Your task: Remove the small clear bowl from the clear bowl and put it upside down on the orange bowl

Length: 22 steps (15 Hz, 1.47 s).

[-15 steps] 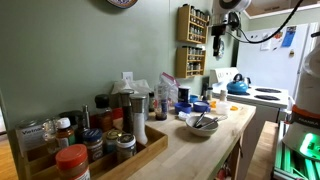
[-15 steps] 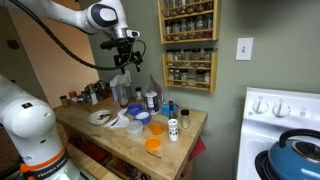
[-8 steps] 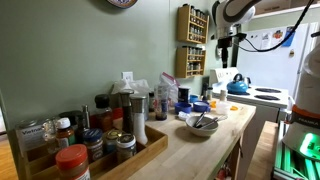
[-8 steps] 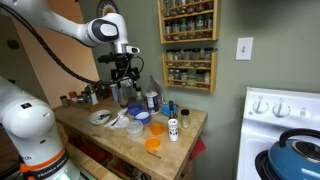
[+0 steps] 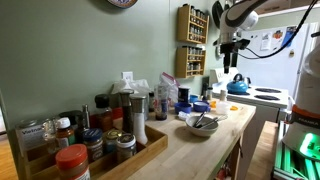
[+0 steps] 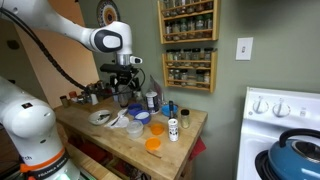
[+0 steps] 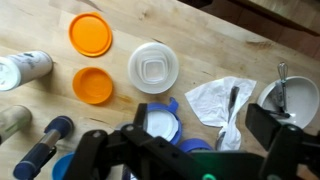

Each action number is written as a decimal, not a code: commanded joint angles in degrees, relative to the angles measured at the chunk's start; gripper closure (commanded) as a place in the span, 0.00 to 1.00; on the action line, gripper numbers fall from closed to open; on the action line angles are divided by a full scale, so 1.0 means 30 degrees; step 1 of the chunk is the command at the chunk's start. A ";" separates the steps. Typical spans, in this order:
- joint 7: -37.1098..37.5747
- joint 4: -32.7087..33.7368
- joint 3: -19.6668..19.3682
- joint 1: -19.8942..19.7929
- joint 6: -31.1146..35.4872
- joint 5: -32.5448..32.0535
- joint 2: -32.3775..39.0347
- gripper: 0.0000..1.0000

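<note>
Gripper (image 7: 185, 148) spread wide, empty, near the small bowl (image 7: 153, 70), probably light, slick plastic, so pinch its thin rim.

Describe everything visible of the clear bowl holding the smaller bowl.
In the wrist view the clear bowl is round, translucent and plastic-looking, upright on the wooden counter. The small clear bowl, squarish with rounded corners, is nested at its centre. The orange bowl lies just beside it, apart; crumpled white paper lies on its other side. The open claw is above, not touching it.
</note>
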 commanded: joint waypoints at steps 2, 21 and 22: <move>-0.3832 -0.2897 -0.1966 -0.0269 0.3502 0.1505 0.0128 0.00; -0.4680 -0.3399 -0.1313 -0.0385 0.7331 0.2240 0.3937 0.13; -0.4654 -0.3399 -0.1237 -0.0375 0.7476 0.2315 0.4161 0.16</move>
